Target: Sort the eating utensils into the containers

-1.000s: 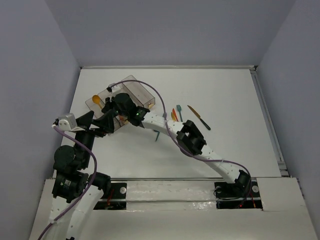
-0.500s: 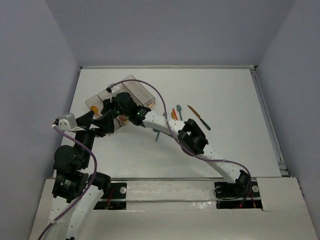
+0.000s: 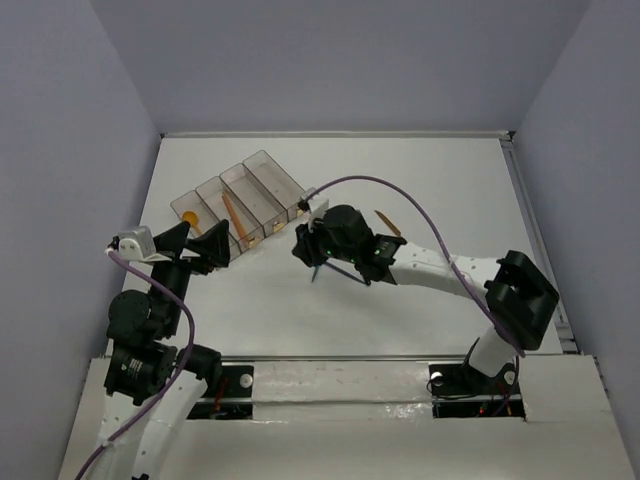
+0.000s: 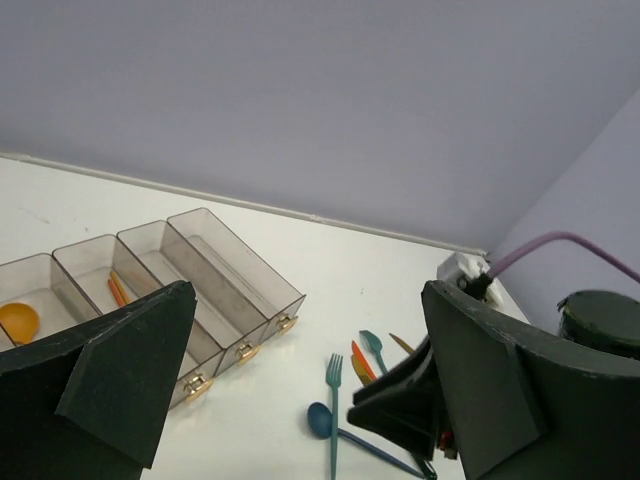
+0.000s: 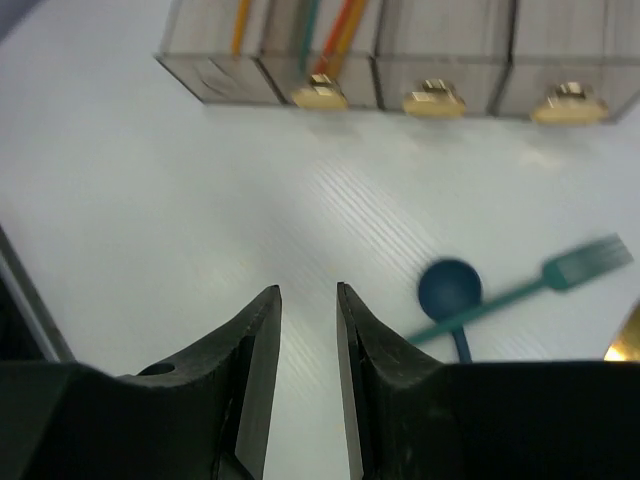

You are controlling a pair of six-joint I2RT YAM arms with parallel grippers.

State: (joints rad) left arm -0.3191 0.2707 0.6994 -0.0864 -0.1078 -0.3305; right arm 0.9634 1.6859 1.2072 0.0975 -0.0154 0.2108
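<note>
My right gripper (image 5: 308, 295) hangs over the smooth white table (image 5: 150, 200), jaws a narrow slit apart, empty. Just beside: a round-bowled blue spoon (image 5: 449, 288) crossing a thin teal fork (image 5: 575, 262). Far left stand the clear smoky bins (image 5: 440, 60). My left gripper (image 4: 308, 300) gapes wide, empty.

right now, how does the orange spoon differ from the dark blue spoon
Place: the orange spoon lies inside the end compartment of the containers; the dark blue spoon lies loose on the table in front of them.
Contact: the dark blue spoon crosses a teal fork; the orange spoon touches no other utensil in view.
Both are small spoons lying flat.
</note>
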